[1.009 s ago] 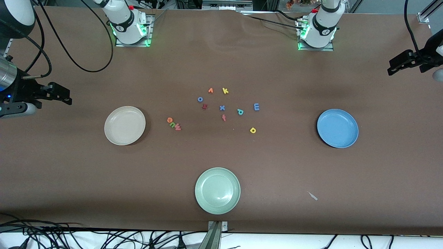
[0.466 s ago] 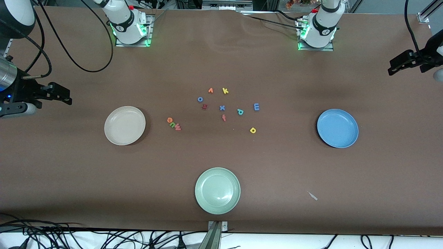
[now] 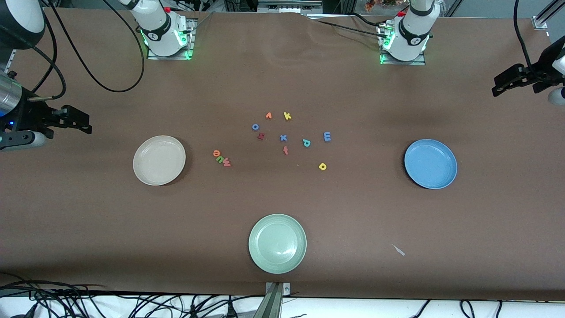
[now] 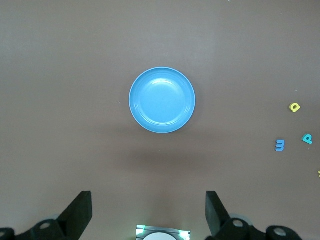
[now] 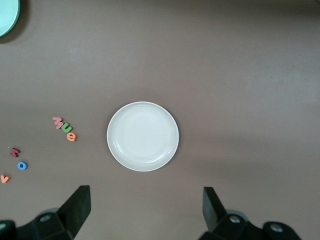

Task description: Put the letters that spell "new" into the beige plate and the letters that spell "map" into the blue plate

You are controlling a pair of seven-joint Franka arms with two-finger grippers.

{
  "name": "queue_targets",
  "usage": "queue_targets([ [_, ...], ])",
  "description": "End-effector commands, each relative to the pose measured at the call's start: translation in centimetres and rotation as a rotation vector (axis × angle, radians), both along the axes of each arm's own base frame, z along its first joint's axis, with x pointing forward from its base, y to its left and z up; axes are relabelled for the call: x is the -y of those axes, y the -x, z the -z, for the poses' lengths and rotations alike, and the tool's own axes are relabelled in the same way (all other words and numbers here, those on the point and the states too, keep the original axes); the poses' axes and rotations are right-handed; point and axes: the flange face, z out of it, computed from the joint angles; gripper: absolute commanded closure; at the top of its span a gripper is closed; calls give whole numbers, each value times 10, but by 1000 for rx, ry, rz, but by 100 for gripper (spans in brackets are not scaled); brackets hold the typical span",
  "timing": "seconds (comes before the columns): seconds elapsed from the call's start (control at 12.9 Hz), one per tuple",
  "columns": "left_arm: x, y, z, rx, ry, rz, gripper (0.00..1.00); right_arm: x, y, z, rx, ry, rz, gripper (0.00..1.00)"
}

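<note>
Three plates sit on the brown table point(image 3: 88, 221). The beige plate point(image 3: 159, 160) is toward the right arm's end, the blue plate point(image 3: 431, 164) toward the left arm's end, and a pale green plate point(image 3: 277, 243) lies between them, nearer to the front camera. All three hold nothing.

The small letters are in the middle of the table, between the beige and blue plates. The orange e point(image 3: 216, 153), the green n point(image 3: 221, 158) and the pinkish-red w point(image 3: 227, 163) lie touching in a short row, closest to the beige plate. The blue m point(image 3: 327, 136), the teal p point(image 3: 306, 142) and the yellow a point(image 3: 322, 166) lie apart from each other, on the side of the blue plate.

The right gripper point(image 3: 81, 123) waits high over the table edge at its own end, its fingers point(image 5: 75, 205) spread wide and holding nothing. The left gripper point(image 3: 501, 86) hangs high over its own end, fingers point(image 4: 80, 212) also wide and free.
</note>
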Motion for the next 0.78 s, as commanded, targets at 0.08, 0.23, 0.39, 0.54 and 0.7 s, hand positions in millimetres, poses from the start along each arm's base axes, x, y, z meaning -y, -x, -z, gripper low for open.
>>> queue_targets([
  [0.08, -6, -1, 5, -10, 15, -3, 0, -1, 2, -3, -7, -14, 11, 0],
  [0.23, -10, -4, 6, -5, 22, -12, 0, -1, 2, -3, -7, -14, 11, 1],
  [0.39, -11, -8, 3, 0, 19, -13, 0, -1, 2, -3, -7, -14, 11, 1],
  [0.54, -7, -9, 1, 5, 20, -27, 0, -1, 2, -2, -9, -14, 11, 1],
  [0.7, -1, -9, 0, 7, 12, -37, 0, -1, 2, -2, -9, -14, 11, 1],
])
